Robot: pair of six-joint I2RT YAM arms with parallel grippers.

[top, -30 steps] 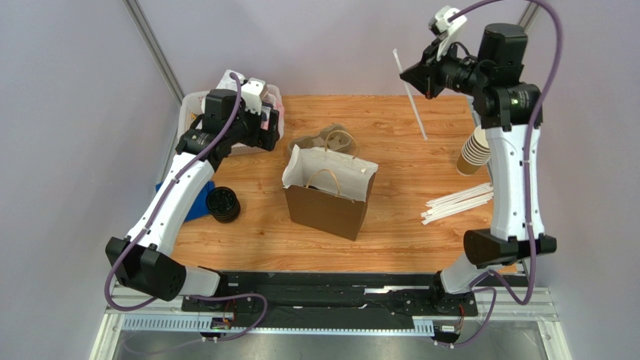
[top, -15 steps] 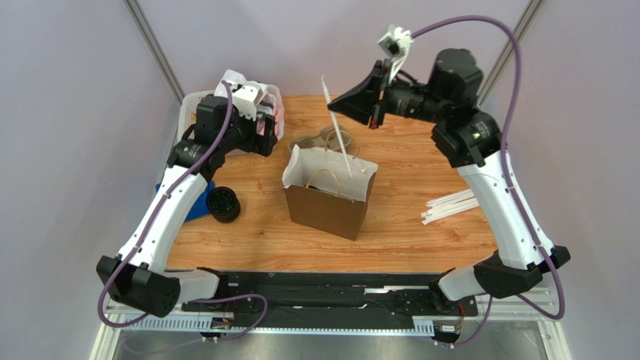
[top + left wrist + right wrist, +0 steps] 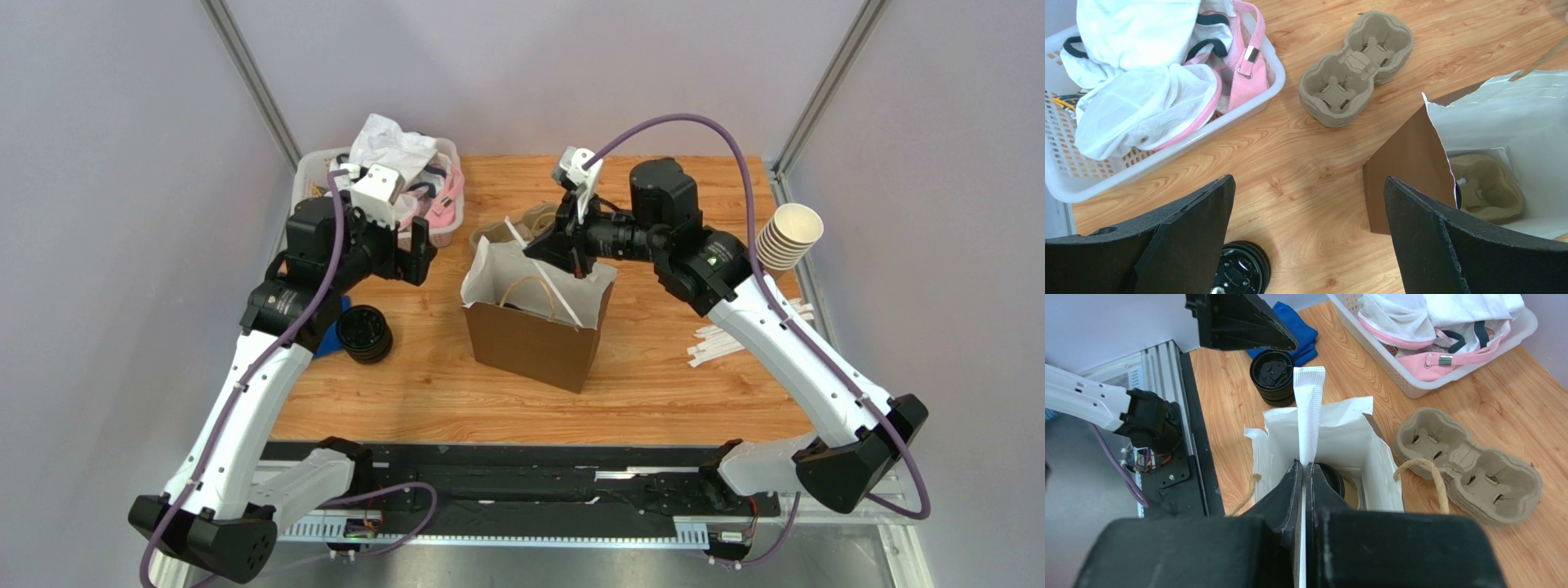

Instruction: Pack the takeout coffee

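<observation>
The takeout coffee shows only as a black lid deep inside the brown paper bag, partly hidden behind my right fingers. My right gripper hangs over the bag's mouth, shut on a white paper-wrapped straw that points down into the bag. A cardboard cup carrier lies on the bag's floor. My left gripper hovers open above bare wood to the left of the bag, holding nothing.
A second cup carrier lies behind the bag. A white basket of cloths fills the back left corner. Black lids are stacked beside a blue cloth. Lidless cups and wrapped straws lie at the right.
My right arm swung from the back right corner down to the bag, carrying the straw into its mouth. My left arm drew back slightly toward the lids, still open.
</observation>
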